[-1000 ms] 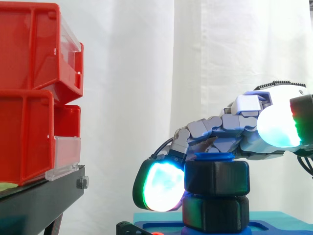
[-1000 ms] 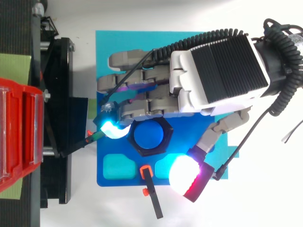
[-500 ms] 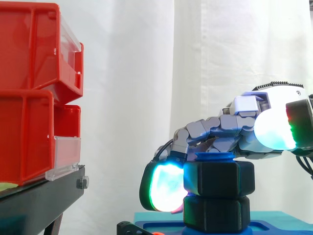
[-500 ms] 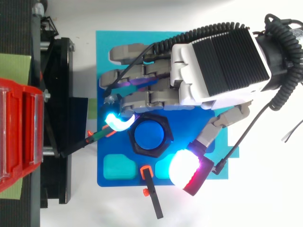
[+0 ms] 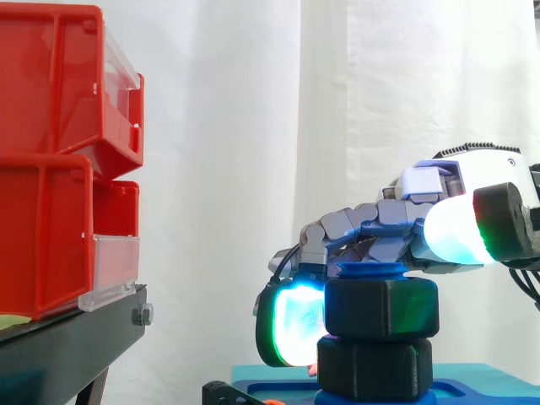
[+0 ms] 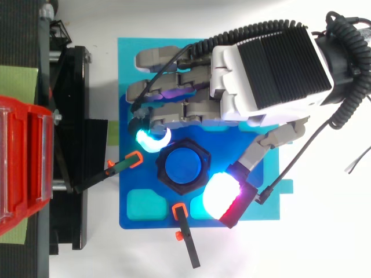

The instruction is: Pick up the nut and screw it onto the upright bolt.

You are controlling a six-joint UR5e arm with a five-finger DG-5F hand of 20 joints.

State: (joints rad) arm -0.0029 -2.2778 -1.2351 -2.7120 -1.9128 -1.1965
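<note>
1. Right now you have the robot hand (image 6: 266,69) reaching over the work with its palm facing down and its fingers curled forward.
2. Your nut (image 5: 381,308), black and six-sided, sits directly under the fingers, threaded on the upright blue bolt (image 6: 184,167). The bolt's top shows just above the nut and just below the fingers.
3. The robot hand is not clamped on the nut. One cyan-glowing fingertip (image 6: 152,141) presses its far corner, and the thumb pad (image 6: 223,196) (white, with a red edge) sits clear of the opposite side.
4. From the side you can see that fingertip pad (image 5: 295,325) hanging down flat against the nut's flank, beyond the fingers' reach.
5. A second black hexagonal piece (image 5: 375,369) sits right beneath the nut on the same bolt, its upper part level with the low end of the hanging fingertip pad.
6. Both stand on a blue base plate (image 6: 156,220) under the robot hand.
7. Two black levers with orange tips lie on the plate. One (image 6: 119,168) is past the fingertips, and the other (image 6: 185,237) is on the thumb's side.
8. Well beyond the fingertips you have the red bins (image 5: 51,160) stacked on the black stand (image 5: 76,337).
</note>
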